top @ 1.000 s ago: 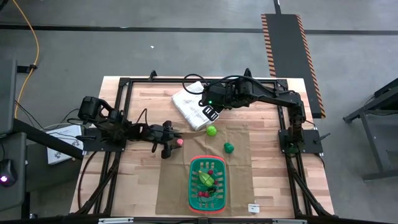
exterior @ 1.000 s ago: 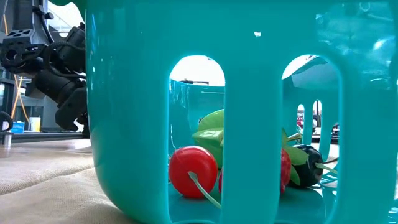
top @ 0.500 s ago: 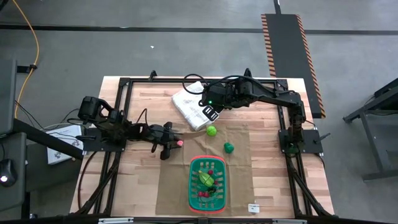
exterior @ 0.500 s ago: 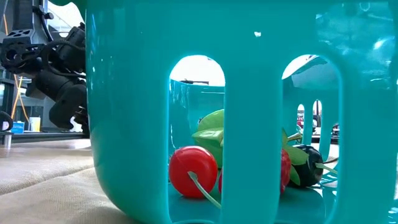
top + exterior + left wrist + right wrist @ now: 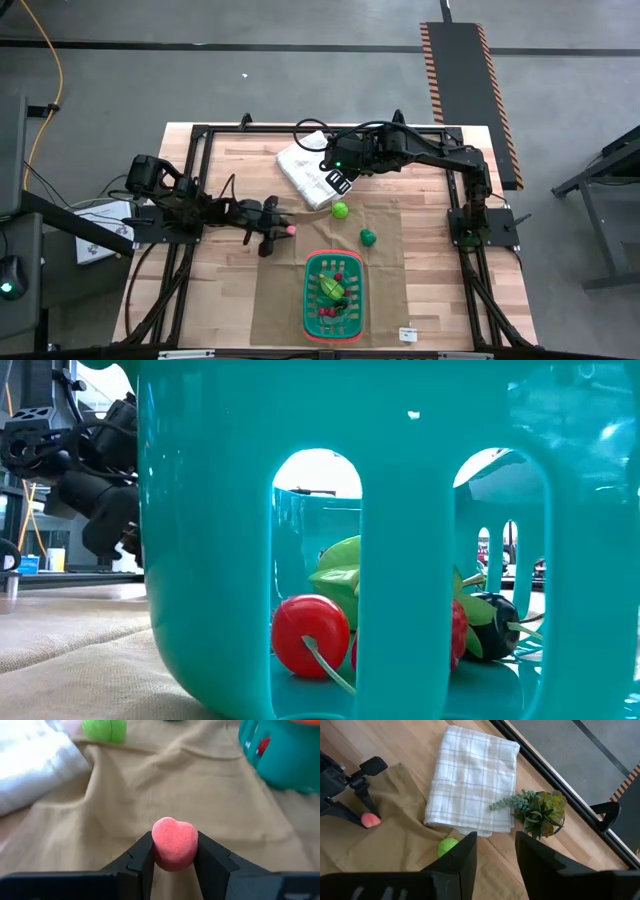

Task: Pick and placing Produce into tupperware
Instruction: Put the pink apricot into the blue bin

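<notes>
Left pincer [image 5: 174, 857] reaches level over the tan cloth [image 5: 200, 795], clamping a pink heart [image 5: 174, 842].

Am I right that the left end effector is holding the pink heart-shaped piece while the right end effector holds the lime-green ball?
Only partly. The left end effector does grip the pink heart-shaped piece, but the right end effector is open and empty; the right wrist view shows the lime-green ball lying on the cloth.

tupperware [image 5: 400, 420] cropped at low view's edges, hiding table behind, its produce [image 5: 311, 636] half-hidden
</notes>
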Controlling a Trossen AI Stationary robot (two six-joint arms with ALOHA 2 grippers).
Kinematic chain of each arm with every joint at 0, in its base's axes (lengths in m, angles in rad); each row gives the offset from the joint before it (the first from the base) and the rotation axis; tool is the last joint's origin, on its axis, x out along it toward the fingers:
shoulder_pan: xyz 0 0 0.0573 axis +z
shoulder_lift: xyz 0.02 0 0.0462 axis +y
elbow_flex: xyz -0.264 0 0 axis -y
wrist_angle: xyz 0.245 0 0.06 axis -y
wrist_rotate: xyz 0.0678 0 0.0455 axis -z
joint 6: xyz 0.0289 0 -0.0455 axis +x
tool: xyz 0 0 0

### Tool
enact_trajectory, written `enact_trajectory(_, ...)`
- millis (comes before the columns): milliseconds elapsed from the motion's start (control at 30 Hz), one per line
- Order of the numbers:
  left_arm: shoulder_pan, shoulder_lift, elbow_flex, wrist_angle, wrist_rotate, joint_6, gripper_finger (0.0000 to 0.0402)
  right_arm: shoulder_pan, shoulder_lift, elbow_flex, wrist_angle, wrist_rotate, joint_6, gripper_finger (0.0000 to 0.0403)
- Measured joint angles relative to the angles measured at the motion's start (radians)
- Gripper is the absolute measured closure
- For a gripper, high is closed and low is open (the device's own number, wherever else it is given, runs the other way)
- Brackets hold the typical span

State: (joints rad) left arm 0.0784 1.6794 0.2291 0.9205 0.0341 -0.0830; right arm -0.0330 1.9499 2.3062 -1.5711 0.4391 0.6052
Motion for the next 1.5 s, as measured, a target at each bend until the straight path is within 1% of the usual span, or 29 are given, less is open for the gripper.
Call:
enact_trajectory(200, 0.000, -0.002, 0.000, 0.051, 0.004, -0.017, 0.0292, 0.000, 0.000, 0.000, 0.000, 0.000, 0.000, 0.0277)
enact_trajectory(333, 0.000, -0.030, 0.000, 0.050, 0.038, -0.042, 0.0291, 0.000, -0.002, 0.000, 0.000, 0.006, -0.012, 0.0277)
enact_trajectory(500, 0.000, -0.117, 0.000, 0.048, 0.106, -0.093, 0.0294, 0.000, -0.035, 0.000, 0.000, 0.042, -0.038, 0.0277)
enact_trajectory(667, 0.000, -0.249, 0.000, -0.003, 0.166, -0.152, 0.0294, 0.000, -0.108, 0.000, 0.000, 0.055, -0.068, 0.0277)
enact_trajectory(733, 0.000, -0.312, 0.015, -0.073, 0.186, -0.179, 0.0296, 0.003, -0.148, 0.001, 0.000, 0.074, -0.065, 0.0277)
enact_trajectory(833, 0.000, -0.420, 0.078, -0.278, 0.202, -0.191, 0.0296, 0.026, -0.205, 0.002, 0.000, 0.132, -0.051, 0.0277)
enact_trajectory(933, 0.000, -0.509, 0.179, -0.522, 0.202, -0.154, 0.0297, 0.059, -0.251, 0.002, 0.000, 0.202, -0.029, 0.0277)
enact_trajectory(1033, 0.000, -0.557, 0.301, -0.712, 0.201, -0.096, 0.0297, 0.099, -0.278, -0.006, 0.003, 0.269, -0.013, 0.0277)
enact_trajectory(1133, 0.000, -0.565, 0.439, -0.861, 0.204, -0.052, 0.0297, 0.140, -0.323, -0.116, 0.002, 0.315, 0.024, 0.0277)
enact_trajectory(1200, 0.000, -0.565, 0.528, -0.961, 0.207, -0.031, 0.0297, 0.170, -0.372, -0.248, 0.004, 0.328, 0.094, 0.0277)
enact_trajectory(1267, 0.000, -0.565, 0.611, -1.055, 0.208, -0.003, 0.0297, 0.204, -0.433, -0.410, 0.026, 0.336, 0.178, 0.0277)
enact_trajectory(1367, -0.002, -0.565, 0.706, -1.182, 0.209, 0.007, 0.0297, 0.260, -0.530, -0.645, 0.182, 0.323, 0.270, 0.0277)
enact_trajectory(1500, -0.016, -0.565, 0.792, -1.298, 0.208, 0.001, 0.0297, 0.303, -0.679, -0.932, 0.477, 0.206, 0.302, 0.0277)
